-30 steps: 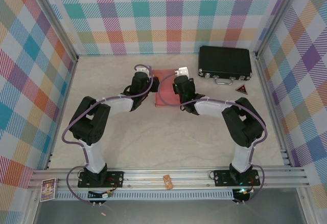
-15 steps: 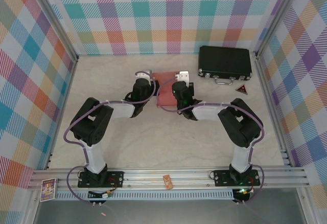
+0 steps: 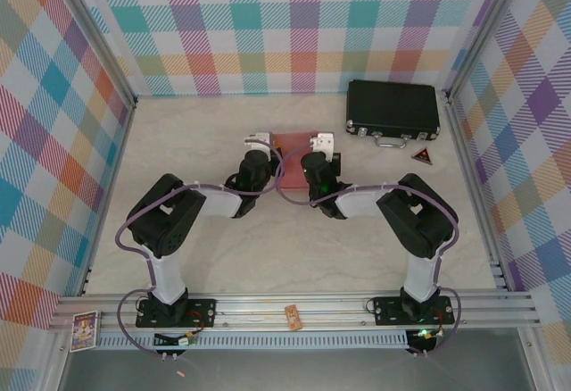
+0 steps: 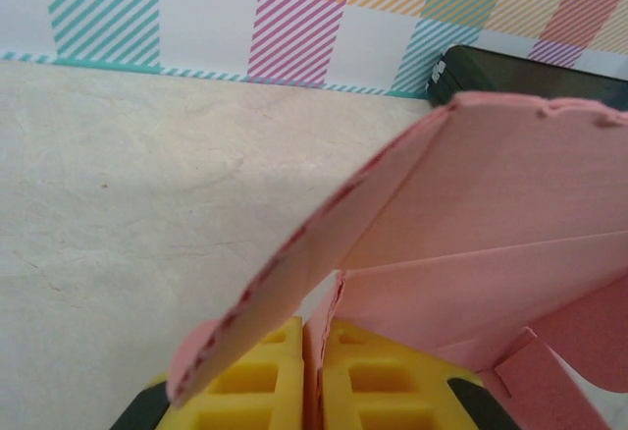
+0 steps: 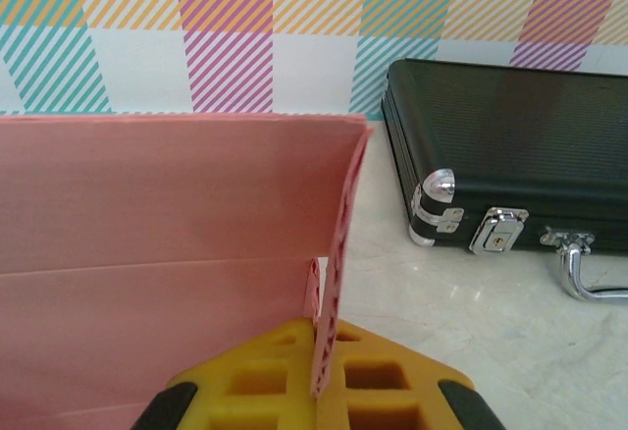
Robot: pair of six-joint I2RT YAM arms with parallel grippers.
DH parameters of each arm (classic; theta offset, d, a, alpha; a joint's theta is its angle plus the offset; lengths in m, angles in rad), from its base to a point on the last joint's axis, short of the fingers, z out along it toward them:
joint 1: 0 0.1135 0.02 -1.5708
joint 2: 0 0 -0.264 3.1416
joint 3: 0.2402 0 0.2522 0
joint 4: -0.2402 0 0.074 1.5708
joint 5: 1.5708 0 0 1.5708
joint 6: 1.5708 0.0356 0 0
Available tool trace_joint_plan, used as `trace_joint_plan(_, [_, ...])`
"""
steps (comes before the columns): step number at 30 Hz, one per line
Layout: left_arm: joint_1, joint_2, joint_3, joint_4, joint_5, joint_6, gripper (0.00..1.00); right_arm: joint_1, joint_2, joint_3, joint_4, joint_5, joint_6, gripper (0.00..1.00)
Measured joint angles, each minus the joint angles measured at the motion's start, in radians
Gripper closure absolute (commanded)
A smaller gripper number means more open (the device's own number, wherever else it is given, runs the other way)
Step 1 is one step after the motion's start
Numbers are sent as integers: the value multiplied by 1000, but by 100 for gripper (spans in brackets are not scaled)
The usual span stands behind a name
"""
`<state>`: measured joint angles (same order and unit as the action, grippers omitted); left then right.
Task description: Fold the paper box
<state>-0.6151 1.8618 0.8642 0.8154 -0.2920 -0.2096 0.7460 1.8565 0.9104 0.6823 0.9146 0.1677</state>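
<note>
The pink paper box (image 3: 292, 139) sits mid-table between my two grippers, partly folded with its side panels raised. My left gripper (image 3: 261, 152) is at its left edge. In the left wrist view its yellow fingers (image 4: 255, 381) are shut on a thin pink cardboard wall (image 4: 491, 204), and a flap leans over them. My right gripper (image 3: 318, 153) is at the right edge. In the right wrist view the right gripper (image 5: 329, 342) is shut on an upright pink side flap (image 5: 339, 253), with the broad panel (image 5: 167, 214) standing to its left.
A black hard case (image 3: 393, 110) with a handle lies at the back right, close to the box in the right wrist view (image 5: 510, 145). A small red-and-black triangle (image 3: 421, 155) lies near it. A tan block (image 3: 292, 317) sits on the front rail. Checked walls enclose the table.
Both grippers have drawn back toward the arm bases and closer together. The left jaws have closed on the cardboard. The box's panels still stand up.
</note>
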Motion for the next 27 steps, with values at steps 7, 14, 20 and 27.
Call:
trace_joint_plan(7, [-42, 0, 0, 1, -85, 47, 87, 5, 0, -24, 33, 26, 28, 93])
trace_joint_plan(14, [-56, 0, -5, 8, -113, 54, 78, 16, 0, -43, 54, 41, 55, 93])
trace_joint_plan(20, [-59, -6, -5, -6, -113, 50, 73, 19, -15, -48, 33, 43, 66, 90])
trace_joint_plan(27, [-58, -82, -5, -78, -101, 52, 62, 20, -69, -52, -54, 43, 45, 81])
